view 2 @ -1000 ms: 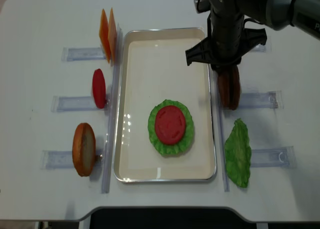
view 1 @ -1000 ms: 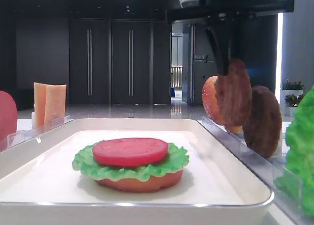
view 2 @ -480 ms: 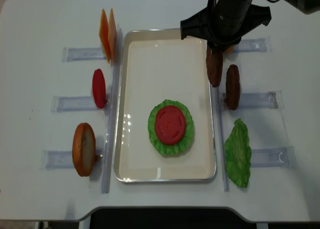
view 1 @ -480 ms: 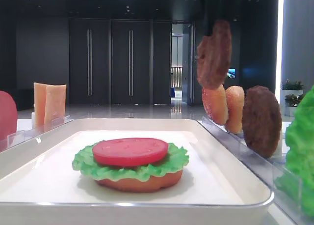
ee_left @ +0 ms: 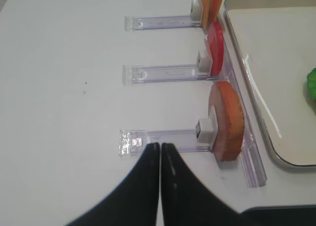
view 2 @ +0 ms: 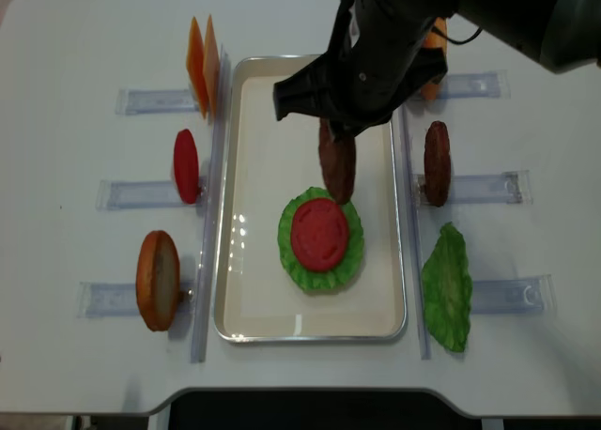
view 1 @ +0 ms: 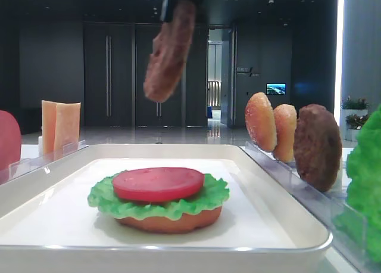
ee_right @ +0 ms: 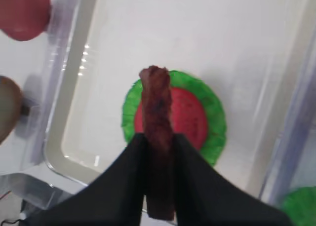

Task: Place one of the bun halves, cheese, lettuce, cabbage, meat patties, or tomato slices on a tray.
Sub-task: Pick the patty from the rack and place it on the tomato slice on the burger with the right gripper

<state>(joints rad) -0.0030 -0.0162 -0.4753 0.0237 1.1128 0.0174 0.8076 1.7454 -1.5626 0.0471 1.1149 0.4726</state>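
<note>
My right gripper [ee_right: 159, 138] is shut on a dark-brown meat patty [view 2: 337, 162], held on edge above the white tray [view 2: 272, 120]. The patty [view 1: 169, 52] hangs over the far side of a stack on the tray: a bun half [view 1: 169, 222], lettuce [view 2: 293, 261] and a tomato slice [view 2: 319, 235] on top. In the right wrist view the patty [ee_right: 157, 102] stands in front of the tomato slice [ee_right: 192, 120]. My left gripper [ee_left: 160, 146] is shut and empty, high over the table left of a racked bun half [ee_left: 227, 120].
Clear racks flank the tray. On the left stand cheese slices [view 2: 204, 64], a tomato slice [view 2: 186, 165] and a bun half [view 2: 158, 280]. On the right are bun halves [view 1: 262, 121], a second patty [view 2: 437, 162] and a lettuce leaf [view 2: 446, 289].
The right gripper lifted the patty off the right-hand rack and carried it left over the tray, to above the stack. The left gripper has not visibly moved.
</note>
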